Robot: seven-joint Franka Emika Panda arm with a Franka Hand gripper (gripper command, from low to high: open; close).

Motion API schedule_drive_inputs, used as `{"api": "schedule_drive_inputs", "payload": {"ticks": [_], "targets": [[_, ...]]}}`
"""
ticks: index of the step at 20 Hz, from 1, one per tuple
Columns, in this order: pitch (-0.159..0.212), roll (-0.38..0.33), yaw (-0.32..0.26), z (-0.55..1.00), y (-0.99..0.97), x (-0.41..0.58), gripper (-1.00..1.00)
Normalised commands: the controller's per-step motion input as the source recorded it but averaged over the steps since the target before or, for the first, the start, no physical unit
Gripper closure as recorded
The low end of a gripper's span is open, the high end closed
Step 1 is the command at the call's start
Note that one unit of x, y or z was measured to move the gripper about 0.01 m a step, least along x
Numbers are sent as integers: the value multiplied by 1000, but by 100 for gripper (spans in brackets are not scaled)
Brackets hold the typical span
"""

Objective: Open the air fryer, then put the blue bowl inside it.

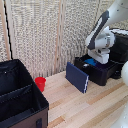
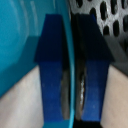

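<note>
Fingers (image 2: pixel 50 75) pinching blue bowl (image 2: pixel 20 40) rim btwn pads, over air fryer (image 1: pixel 100 70) drawer

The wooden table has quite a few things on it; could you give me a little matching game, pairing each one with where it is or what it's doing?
Things:
1. blue bowl
2. red cup
3. dark-blue slab
4. pincer

States:
A. standing upright at the front of the open air fryer drawer
B. standing beside the black fabric bin
C. rim pinched between two fingers
D. lowered over the drawer, shut on a rim

Pairs: 1-C, 2-B, 3-A, 4-D
</note>
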Motion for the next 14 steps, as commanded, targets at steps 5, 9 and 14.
{"api": "schedule_drive_inputs", "payload": {"ticks": [5,9,14], "targets": [[131,8,29,682,-6,0,-100],[97,6,20,961,-44,0,-100],[54,0,3,1000,-4,27,-100]]}}
